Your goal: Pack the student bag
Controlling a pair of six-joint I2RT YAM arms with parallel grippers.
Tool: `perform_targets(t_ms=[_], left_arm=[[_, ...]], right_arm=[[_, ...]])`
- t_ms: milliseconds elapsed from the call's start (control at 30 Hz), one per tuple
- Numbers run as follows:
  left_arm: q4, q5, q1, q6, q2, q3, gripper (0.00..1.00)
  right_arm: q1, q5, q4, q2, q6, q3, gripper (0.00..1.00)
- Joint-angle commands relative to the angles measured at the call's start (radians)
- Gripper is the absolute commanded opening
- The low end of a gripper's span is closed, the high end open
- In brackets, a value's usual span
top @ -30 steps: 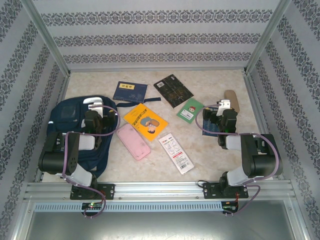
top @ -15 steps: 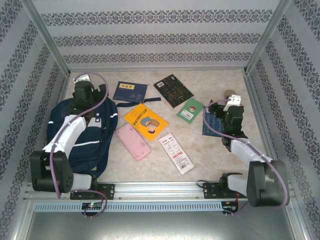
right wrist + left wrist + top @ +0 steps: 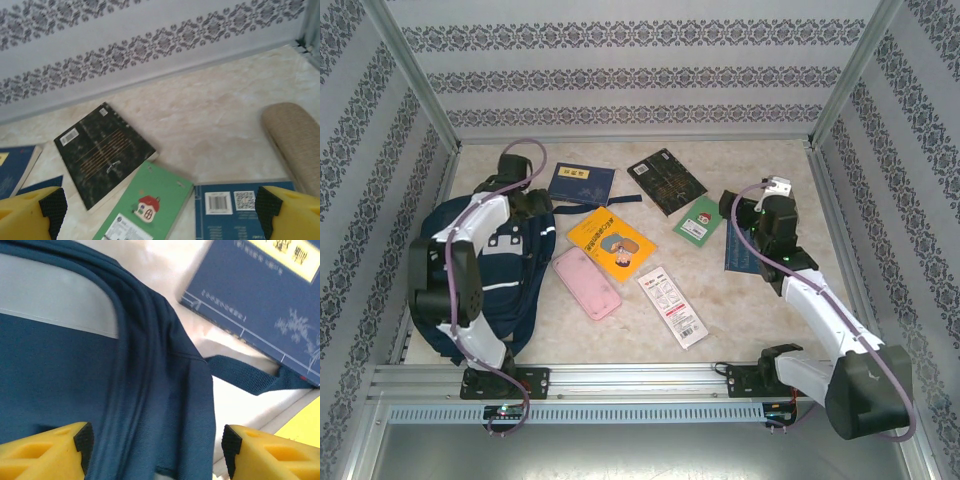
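The student bag lies flat at the left of the table, navy with a white stripe and grey patches. My left gripper hangs over its upper right edge. In the left wrist view my left gripper is open, and its yellow fingers stand on either side of a ridge of navy bag fabric. A bag strap runs out under the blue book. My right gripper is open and empty, above a green notebook and a blue booklet.
On the table lie a blue book, a black book, a yellow book, a pink case, a white packet and a green notebook. A tan case sits near the right wall.
My left arm turned its gripper over the bag's upper right edge, and its jaws narrowed. My right arm rose and shifted slightly toward the back, its jaws unchanged.
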Motion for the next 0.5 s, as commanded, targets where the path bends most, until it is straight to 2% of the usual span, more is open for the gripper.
perform_targets(t_ms=[0, 167, 233, 333, 467], left_arm=[[-0.111, -0.019, -0.057, 0.016, 0.047, 0.084, 0.71], [-0.207, -0.123, -0.092, 0.026, 0.160, 0.144, 0.69], [-0.230, -0.151, -0.094, 0.027, 0.201, 0.161, 0.64], [-0.243, -0.167, -0.099, 0.044, 0.253, 0.192, 0.45], [-0.248, -0.189, -0.119, 0.093, 0.310, 0.268, 0.07]], right_arm=[[0.048, 0.074, -0.075, -0.014, -0.016, 0.032, 0.98], [0.093, 0.112, -0.107, -0.032, -0.021, 0.024, 0.98], [0.105, 0.125, -0.118, -0.041, -0.019, 0.021, 0.98], [0.116, 0.134, -0.132, -0.058, -0.011, 0.019, 0.98], [0.138, 0.138, -0.163, -0.077, 0.001, 0.024, 0.98]])
